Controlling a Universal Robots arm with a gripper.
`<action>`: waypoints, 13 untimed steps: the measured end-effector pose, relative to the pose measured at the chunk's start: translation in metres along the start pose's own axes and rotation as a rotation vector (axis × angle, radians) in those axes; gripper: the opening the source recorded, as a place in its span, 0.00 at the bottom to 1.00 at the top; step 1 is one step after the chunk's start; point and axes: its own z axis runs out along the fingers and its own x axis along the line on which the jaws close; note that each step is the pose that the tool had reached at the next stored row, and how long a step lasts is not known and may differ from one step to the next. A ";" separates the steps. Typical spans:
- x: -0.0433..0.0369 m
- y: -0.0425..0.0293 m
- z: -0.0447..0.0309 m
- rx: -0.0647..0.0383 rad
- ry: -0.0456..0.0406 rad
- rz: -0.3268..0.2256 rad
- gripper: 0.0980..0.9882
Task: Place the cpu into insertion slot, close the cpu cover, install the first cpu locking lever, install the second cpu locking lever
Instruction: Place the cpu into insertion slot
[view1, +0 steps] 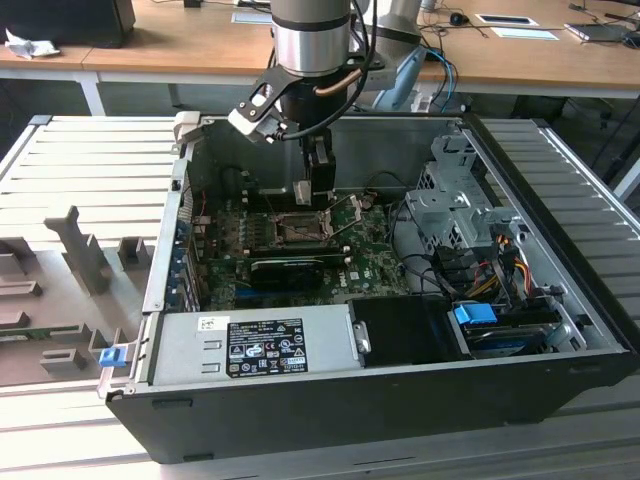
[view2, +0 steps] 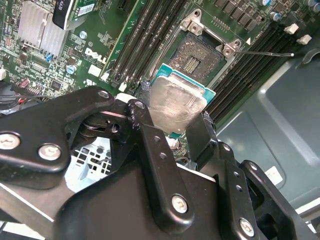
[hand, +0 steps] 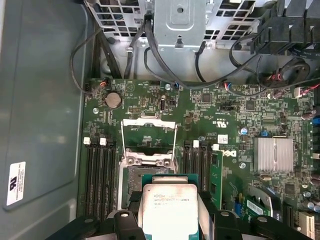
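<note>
In the claw (view2: 175, 119): the cpu (view2: 176, 100), clamped by two opposite edges, metal top showing.
Under the claw: the insertion slot (view2: 200, 54), empty; cpu not yet seated.
Beyond the claw: cpu cover (hand: 149, 131) swung open.
Step done well: we judge it wants a level, corner-matched descent, no force.
Computer case (view1: 400, 410) around the claw: holds motherboard (hand: 240, 115), cables (view1: 490, 272), drive cage (view1: 450, 200).
</note>
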 end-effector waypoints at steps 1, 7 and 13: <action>0.0000 -0.0001 0.0007 0.000 0.0000 0.000 0.48; 0.0024 -0.0006 0.0076 0.000 0.0000 0.000 0.48; 0.0054 -0.0016 0.0180 0.001 -0.0058 0.000 0.48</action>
